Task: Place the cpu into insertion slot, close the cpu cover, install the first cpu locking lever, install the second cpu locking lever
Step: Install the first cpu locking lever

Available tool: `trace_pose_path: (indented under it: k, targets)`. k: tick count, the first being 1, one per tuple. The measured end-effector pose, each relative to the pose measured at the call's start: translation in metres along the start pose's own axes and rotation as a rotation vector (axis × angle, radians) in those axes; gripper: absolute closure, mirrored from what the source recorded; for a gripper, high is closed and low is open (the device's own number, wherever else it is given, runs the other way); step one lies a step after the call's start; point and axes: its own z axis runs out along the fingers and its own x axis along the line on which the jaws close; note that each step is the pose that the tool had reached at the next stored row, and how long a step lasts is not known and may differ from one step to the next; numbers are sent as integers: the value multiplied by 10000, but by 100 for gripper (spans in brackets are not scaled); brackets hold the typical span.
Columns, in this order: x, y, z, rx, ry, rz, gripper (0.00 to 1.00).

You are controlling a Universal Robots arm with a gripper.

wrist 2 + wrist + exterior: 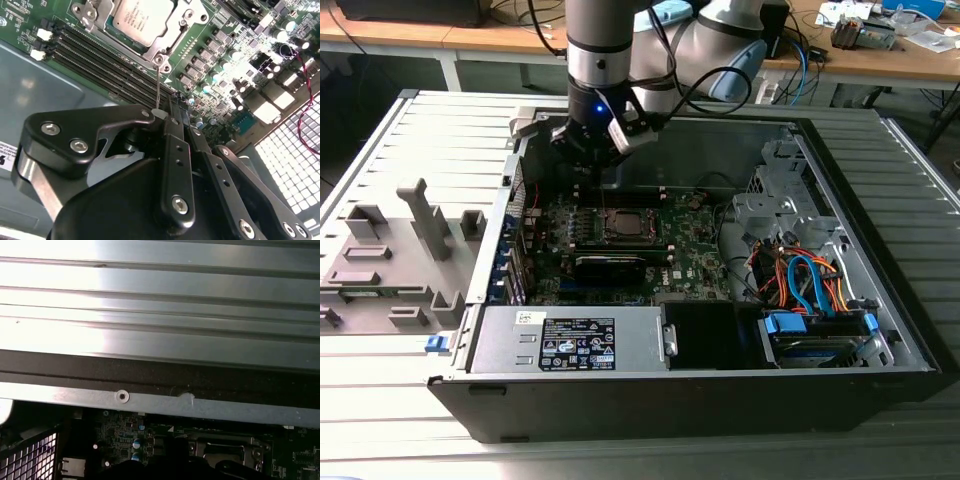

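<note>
Since the small flat square cpu with the pale silver-grey top point(142, 20) sits flat in its socket, and the thin silver-grey metal cpu cover frame point(166, 49) looks down around it, I'd call steps one and two done. Step in hand looks like a locking lever, can't tell first or second.

- Claw: black two-finger gripper point(172, 111) has its fingers pressed together at the tips. The thin bare-steel wire locking lever point(157, 85) stands up off the socket corner and its free end meets the fingertips. Can't tell if the end is pinched between them or just resting against them.
- Position, exterior view: gripper hangs over the 12 o'clock edge of the green motherboard point(695, 255) inside the open black computer case point(700, 400). The socket with the chip lies at about 5 o'clock from the claw, close but apart. Only the lever bridges them.
- What the lever step calls for, my read: swing the wire down flat beside the cover and tuck its end under the retaining hook. Thin and springy, so it could slip off the tips. It wants a controlled arc with a little sideways bias, not a straight push.
</note>
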Motion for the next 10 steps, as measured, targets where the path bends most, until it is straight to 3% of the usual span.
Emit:
trace_pose_path:
  k: [10]
  targets:
    - [-19,-3,3,1,1,1,89]
